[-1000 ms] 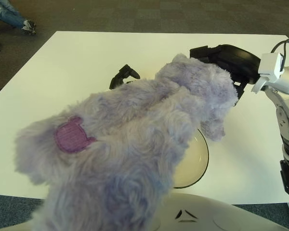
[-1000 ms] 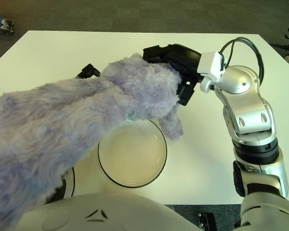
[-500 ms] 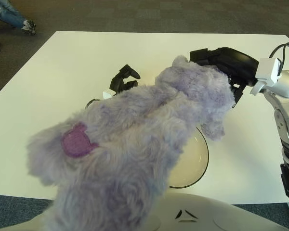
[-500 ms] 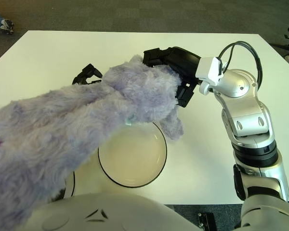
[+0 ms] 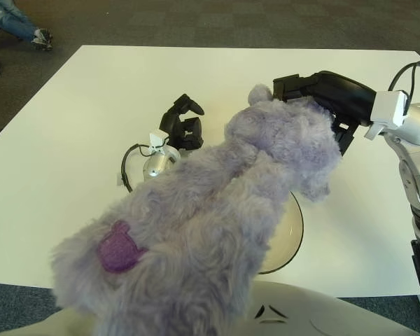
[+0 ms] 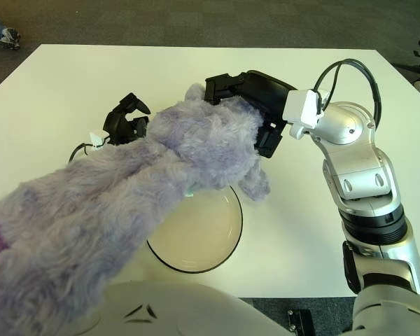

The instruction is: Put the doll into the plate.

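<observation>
— Looking through the left eye first: where is the doll (image 5: 217,217)?
— Held up above the white table (image 5: 77,119), very close to the camera. Its furry purple body hides most of the plate (image 5: 288,238); only the plate's right edge shows, below the doll's head. A darker purple patch (image 5: 119,246) sits on the near end of the doll.
— And the hands?
— Beyond the doll's head, up and right of the plate, is the right hand (image 5: 315,87), its black fingers pressed against the fur. Left of the doll, farther from the plate, is the left hand (image 5: 182,122), fingers curled. I cannot tell whether it touches the doll.
— Now the right eye?
— More of the plate (image 6: 231,231) shows: a pale dish with a dark rim, bare inside. The doll (image 6: 126,203) stretches from the lower left up over the plate's far rim, one limb dangling above that rim. The right hand (image 6: 248,87) clasps the head from behind. The left hand (image 6: 126,117) is beyond the plate on the left, fingers bent, against the doll's side; contact is unclear.
</observation>
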You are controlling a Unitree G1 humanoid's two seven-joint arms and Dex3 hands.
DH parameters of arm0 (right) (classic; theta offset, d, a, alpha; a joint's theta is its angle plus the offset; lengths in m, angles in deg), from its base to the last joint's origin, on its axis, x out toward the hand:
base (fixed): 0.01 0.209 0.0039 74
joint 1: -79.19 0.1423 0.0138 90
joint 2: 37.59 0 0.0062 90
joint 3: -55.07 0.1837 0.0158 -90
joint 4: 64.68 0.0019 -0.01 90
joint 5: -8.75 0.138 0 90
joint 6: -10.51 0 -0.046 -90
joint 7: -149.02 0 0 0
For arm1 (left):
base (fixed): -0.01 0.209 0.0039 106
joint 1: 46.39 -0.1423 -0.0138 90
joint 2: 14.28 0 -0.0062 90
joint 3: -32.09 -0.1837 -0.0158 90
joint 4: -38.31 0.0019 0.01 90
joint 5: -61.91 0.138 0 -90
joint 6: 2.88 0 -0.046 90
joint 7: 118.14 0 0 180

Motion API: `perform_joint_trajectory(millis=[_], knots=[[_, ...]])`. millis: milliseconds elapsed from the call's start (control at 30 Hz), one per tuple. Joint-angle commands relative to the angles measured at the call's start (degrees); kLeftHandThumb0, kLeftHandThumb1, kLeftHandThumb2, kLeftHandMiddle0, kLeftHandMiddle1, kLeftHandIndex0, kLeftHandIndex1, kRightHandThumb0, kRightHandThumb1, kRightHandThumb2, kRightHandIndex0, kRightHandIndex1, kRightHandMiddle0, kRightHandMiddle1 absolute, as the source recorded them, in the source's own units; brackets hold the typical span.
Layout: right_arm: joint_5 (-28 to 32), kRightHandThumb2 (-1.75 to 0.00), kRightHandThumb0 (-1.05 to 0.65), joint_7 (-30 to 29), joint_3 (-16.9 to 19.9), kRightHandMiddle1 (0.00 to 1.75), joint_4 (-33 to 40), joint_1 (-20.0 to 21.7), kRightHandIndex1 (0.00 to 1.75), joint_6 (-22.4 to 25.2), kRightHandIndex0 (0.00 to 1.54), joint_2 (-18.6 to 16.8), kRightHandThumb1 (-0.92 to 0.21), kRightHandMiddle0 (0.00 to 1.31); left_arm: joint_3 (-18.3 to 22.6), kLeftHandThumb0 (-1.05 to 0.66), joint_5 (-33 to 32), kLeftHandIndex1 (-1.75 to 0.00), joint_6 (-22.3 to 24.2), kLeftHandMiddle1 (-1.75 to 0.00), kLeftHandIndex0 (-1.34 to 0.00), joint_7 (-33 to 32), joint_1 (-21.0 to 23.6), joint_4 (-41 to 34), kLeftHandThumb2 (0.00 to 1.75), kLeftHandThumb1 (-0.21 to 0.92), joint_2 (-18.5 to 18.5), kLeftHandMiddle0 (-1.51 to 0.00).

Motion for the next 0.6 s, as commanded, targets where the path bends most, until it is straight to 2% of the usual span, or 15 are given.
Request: perform_joint_trajectory(millis=[0,367,567], knots=[[-0.57,-1.61,0.58,0.73,-0.33,1.75,1.09,-0.11,1.75,0.71,0.81,1.31,-0.08,1.01,0.06,-0.46,0.36,-1.75,-0.15,-1.75,-0.56,-0.15,-0.22,0.36,1.24,0.38,-0.01,-1.22],[-1.69,-1.59,0.57,0.58,-0.97,1.75,3.21,-0.28,1.75,3.64,0.79,2.75,-0.09,0.95,-0.1,-0.46,0.43,-1.75,0.11,-1.75,-0.56,0.14,-0.34,0.04,1.23,0.39,0.15,-1.21],[-2.09,-1.58,0.56,0.36,-0.88,1.75,4.07,-0.62,1.75,3.42,0.79,2.6,-0.1,0.96,-0.11,-0.45,0.22,-1.75,0.08,-1.75,-0.54,0.36,-0.36,-0.01,1.21,0.4,0.16,-1.2]])
